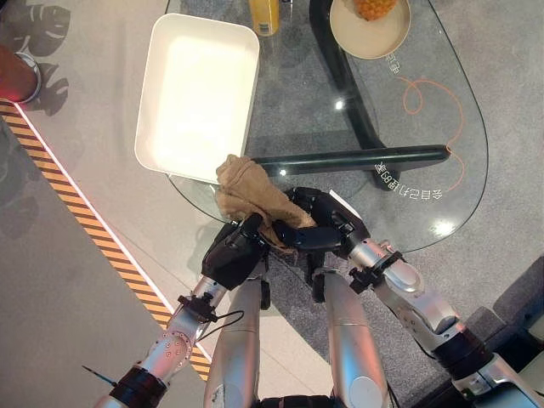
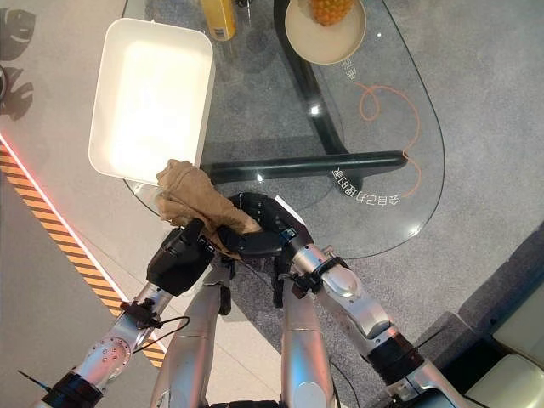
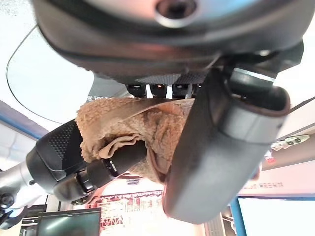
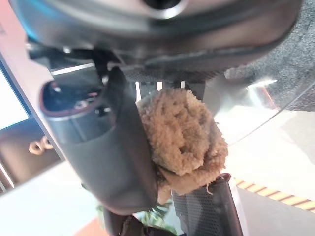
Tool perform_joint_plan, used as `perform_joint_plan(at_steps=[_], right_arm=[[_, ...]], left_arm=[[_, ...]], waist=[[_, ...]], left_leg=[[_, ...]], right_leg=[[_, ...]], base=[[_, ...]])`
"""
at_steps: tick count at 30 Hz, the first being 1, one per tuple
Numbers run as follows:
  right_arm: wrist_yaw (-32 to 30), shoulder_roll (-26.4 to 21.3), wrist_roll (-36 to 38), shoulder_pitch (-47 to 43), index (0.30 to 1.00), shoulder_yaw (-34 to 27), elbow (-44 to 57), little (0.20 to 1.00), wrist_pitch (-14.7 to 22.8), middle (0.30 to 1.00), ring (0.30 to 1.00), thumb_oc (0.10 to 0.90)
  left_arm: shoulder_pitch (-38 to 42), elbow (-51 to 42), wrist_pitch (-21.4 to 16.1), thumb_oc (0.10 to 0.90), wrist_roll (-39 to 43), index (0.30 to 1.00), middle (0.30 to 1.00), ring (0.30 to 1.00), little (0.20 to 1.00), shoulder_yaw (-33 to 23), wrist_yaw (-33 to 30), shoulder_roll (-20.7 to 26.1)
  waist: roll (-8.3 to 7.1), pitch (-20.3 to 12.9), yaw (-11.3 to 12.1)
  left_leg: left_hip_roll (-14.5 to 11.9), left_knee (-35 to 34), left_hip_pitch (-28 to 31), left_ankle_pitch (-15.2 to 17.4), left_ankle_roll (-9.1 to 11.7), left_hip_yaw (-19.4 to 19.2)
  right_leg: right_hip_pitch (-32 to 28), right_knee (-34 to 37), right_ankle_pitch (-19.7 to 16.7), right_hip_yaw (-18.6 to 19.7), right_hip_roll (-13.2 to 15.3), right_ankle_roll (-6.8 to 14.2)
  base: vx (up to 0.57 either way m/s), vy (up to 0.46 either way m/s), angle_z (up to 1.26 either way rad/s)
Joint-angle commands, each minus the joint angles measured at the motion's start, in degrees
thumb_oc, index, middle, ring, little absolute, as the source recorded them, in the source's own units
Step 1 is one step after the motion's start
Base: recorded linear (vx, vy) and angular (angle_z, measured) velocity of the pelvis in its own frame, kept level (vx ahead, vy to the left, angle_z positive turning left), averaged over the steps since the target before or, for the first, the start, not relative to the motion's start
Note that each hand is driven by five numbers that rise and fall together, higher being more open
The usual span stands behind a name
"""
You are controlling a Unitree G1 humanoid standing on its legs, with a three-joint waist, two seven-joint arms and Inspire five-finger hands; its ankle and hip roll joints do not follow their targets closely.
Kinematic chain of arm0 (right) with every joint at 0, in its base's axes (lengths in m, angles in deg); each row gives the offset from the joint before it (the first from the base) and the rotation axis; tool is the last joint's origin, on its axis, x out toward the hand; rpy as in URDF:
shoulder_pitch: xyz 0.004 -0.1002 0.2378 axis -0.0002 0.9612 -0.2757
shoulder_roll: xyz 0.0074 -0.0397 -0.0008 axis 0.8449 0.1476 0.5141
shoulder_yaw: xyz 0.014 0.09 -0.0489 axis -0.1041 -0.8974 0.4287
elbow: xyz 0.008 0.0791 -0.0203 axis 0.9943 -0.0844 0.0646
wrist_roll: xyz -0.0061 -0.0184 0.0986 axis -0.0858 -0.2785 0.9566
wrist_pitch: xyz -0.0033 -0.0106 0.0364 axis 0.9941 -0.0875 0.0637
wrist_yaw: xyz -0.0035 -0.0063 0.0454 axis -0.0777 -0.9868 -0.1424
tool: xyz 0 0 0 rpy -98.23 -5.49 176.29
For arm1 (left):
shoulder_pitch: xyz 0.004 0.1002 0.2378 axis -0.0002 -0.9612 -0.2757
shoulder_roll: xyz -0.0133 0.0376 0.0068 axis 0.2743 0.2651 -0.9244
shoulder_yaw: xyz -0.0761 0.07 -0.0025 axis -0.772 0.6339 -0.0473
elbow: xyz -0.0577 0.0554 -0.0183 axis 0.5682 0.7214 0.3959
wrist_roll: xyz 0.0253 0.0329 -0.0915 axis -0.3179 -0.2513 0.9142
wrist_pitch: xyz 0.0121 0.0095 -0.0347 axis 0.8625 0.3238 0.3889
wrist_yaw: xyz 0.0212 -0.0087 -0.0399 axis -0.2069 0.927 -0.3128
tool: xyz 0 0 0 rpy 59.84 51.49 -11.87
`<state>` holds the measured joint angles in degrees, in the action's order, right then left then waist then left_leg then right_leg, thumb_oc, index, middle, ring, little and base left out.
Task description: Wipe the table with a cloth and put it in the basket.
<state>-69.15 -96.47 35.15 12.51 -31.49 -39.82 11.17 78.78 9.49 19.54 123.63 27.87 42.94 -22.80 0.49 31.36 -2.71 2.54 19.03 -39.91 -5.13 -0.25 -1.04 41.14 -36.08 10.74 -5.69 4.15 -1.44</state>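
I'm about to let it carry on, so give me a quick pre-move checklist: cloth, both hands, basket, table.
1. Brown cloth held: ok, bunched between both hands at the glass table's near edge.
2. Left hand grip: ok, thumb and fingers curl round the cloth.
3. Right hand grip: ok, fingers curl onto the cloth.
4. White basket: ok, open on the table's left end, just beyond the cloth.
5. Obstacles: ok, plate of orange food and yellow bottle stand at the far edge.
6. Table wiped: cannot tell.
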Motion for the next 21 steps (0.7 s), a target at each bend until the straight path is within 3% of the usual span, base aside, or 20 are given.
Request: perform_joint_plan(at_steps=[1,11,19,21], right_arm=[[7.8,-0.31,-1.72,0.34,0.3,6.73,2.97,0.2,-0.63,0.3,0.3,0.1],[11.45,-2.76,-6.85,-0.74,0.3,8.12,3.48,0.2,-3.86,0.3,0.3,0.1],[6.45,-5.39,-15.69,-1.98,0.3,9.12,2.93,0.2,-7.66,0.3,0.3,0.1],[5.89,-5.56,-16.56,-2.62,0.3,8.88,2.97,0.2,-7.97,0.3,0.3,0.1]], left_arm=[[5.49,-13.29,-2.6,0.8,2.49,0.9,0.9,0.9,0.9,0.94,14.16,-4.87],[6.47,-13.5,-8.28,0.8,1.53,0.9,0.9,0.9,0.9,-0.28,14.09,-4.57],[6.87,-12.97,-10.3,0.8,2.81,0.9,0.9,0.9,0.9,-1.84,10.91,-4.58],[7.32,-12.78,-11.0,0.8,3.32,0.9,0.9,0.9,0.9,-2.3,10.64,-4.8]], waist=[[0.49,-1.56,0.99],[0.19,-1.56,1.29],[0.02,-1.56,1.25],[-0.09,-1.56,1.13]], left_leg=[[2.36,11.15,-1.47,9.58,-2.55,-2.3],[2.63,10.53,-1.57,9.21,-2.66,-1.7],[2.87,9.71,-1.31,8.79,-2.74,-1.39],[2.96,9.21,-2.65,7.12,-2.96,-1.65]], right_leg=[[-1.87,10.72,-7.92,1.04,-3.77,-0.06],[-1.56,10.84,-8.03,1.19,-3.99,-0.02],[-1.56,11.27,-8.25,1.6,-4.17,0.06],[-0.26,11.83,-9.74,1.55,-4.07,-0.2]], base=[[0.0,0.0,0.0],[0.0,0.0,0.0],[-0.01,0.004,0.01],[-0.07,0.018,0.02]])
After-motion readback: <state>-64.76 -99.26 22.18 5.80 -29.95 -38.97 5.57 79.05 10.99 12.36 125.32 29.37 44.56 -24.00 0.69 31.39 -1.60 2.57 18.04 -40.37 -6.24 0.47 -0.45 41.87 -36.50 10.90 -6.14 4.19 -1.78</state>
